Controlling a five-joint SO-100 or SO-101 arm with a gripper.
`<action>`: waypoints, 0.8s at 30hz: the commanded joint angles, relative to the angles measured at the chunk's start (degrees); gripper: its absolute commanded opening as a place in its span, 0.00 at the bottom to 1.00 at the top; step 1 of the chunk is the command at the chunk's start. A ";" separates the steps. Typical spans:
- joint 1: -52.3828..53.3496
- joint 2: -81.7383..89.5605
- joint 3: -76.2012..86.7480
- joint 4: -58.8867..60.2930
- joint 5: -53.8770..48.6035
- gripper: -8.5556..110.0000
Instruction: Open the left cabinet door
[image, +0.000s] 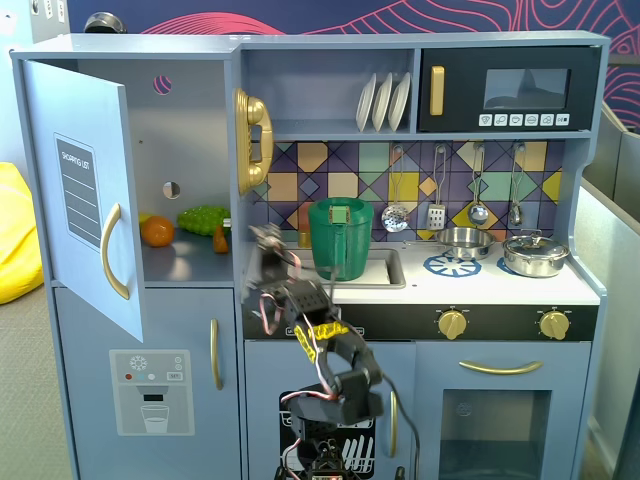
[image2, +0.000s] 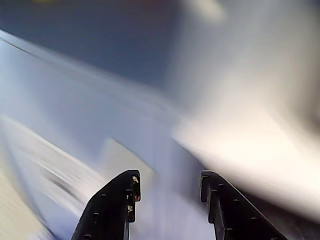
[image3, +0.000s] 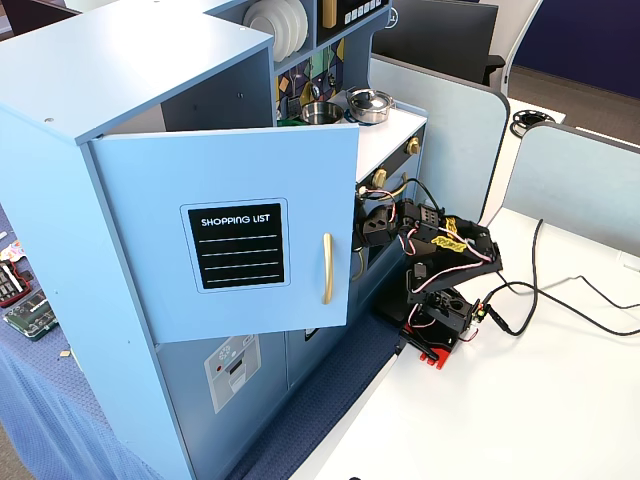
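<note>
The left cabinet door (image: 85, 150) is blue-grey with a black "SHOPPING LIST" panel (image3: 238, 245) and a vertical gold bar handle (image: 112, 250). It stands swung wide open in both fixed views, with its handle (image3: 326, 268) at its free edge. My gripper (image: 266, 243) is motion-blurred in front of the counter, right of the open compartment and apart from the door. It also shows beside the door's free edge (image3: 372, 220). In the wrist view my gripper (image2: 167, 181) is open and empty, and the background is a blue-grey blur.
The open compartment holds an orange (image: 157, 231), a green vegetable (image: 203, 219) and a carrot (image: 220, 240). A green pot (image: 340, 238) sits in the sink. The lower door with the water-dispenser print (image: 150, 390) is shut. The arm's base (image3: 437, 335) and cables (image3: 560, 300) lie on the white table.
</note>
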 joint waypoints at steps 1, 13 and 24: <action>11.34 9.49 10.81 8.70 3.96 0.10; 22.32 19.86 27.25 30.15 15.03 0.08; 25.49 24.96 32.96 38.06 15.82 0.07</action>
